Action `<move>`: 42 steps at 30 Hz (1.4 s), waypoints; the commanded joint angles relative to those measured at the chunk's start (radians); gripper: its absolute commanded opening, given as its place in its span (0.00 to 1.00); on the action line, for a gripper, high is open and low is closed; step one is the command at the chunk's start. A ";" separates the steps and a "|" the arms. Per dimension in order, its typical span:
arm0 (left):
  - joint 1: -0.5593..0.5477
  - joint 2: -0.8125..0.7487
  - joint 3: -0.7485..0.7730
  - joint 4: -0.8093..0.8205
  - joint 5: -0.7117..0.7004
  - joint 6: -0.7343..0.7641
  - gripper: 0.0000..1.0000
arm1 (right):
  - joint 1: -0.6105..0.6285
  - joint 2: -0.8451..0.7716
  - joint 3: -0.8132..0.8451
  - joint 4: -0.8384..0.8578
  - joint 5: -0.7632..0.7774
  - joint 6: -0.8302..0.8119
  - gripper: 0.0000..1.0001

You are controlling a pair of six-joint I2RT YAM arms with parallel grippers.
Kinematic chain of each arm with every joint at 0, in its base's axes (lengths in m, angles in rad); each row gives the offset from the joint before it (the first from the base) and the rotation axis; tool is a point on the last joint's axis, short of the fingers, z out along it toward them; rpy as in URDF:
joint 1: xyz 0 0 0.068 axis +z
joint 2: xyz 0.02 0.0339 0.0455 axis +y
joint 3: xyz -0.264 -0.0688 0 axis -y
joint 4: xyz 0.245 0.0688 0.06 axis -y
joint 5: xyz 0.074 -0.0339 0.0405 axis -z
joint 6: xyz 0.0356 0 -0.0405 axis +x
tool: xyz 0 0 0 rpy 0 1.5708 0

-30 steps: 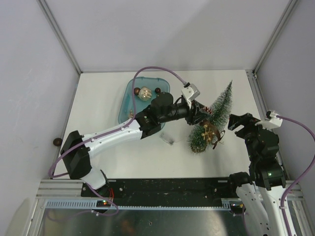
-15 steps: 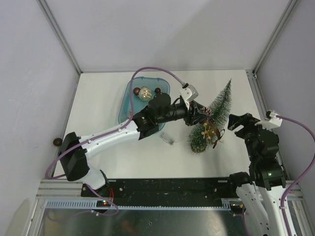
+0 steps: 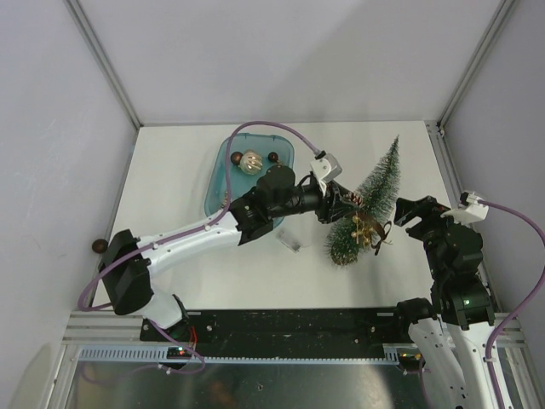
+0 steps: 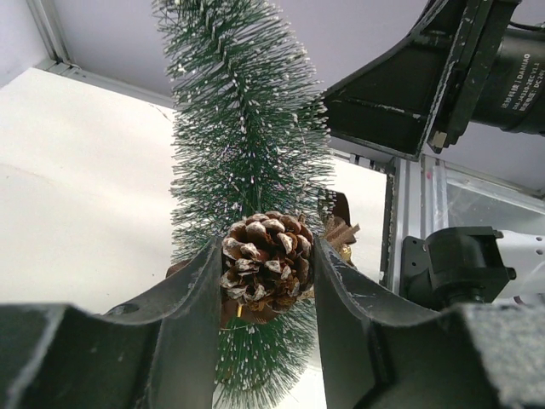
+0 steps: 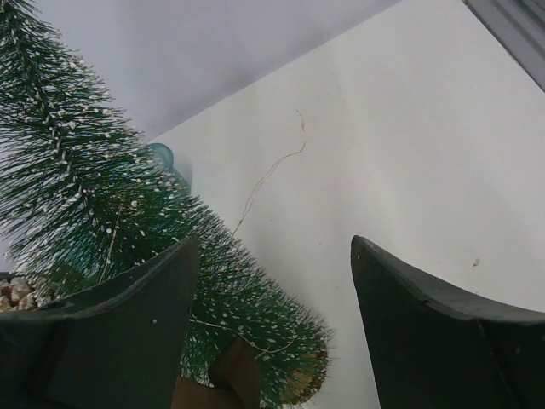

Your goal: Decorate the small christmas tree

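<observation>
The small christmas tree [image 3: 373,196] stands upright on the white table, tip up; it also shows in the left wrist view [image 4: 243,145] and the right wrist view [image 5: 94,204]. A gold and brown ornament [image 3: 366,228] rests on its lower part. My left gripper [image 3: 349,198] is shut on a frosted pinecone [image 4: 266,264] and holds it against the tree's left side. My right gripper [image 3: 409,213] is open and empty, just right of the tree's base [image 5: 306,375].
A teal tray [image 3: 220,183] at the back left holds a pale ball ornament [image 3: 250,162] and small brown balls [image 3: 272,157]. A small clear piece [image 3: 291,243] lies on the table before the left arm. Metal frame posts bound the table.
My left gripper has shifted slightly toward the front with the pinecone, staying against the tree. The right arm has not moved.
</observation>
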 commanded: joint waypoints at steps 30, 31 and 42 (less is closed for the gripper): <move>0.018 0.030 0.340 -0.151 -0.399 -0.011 0.11 | -0.004 -0.043 0.027 0.022 0.007 -0.024 0.80; 0.021 0.039 0.348 -0.137 -0.397 -0.014 0.11 | -0.004 -0.040 0.029 0.027 0.008 -0.027 0.80; 0.029 0.046 0.272 -0.072 -0.278 -0.207 0.16 | -0.004 -0.011 0.033 0.057 -0.002 -0.034 0.81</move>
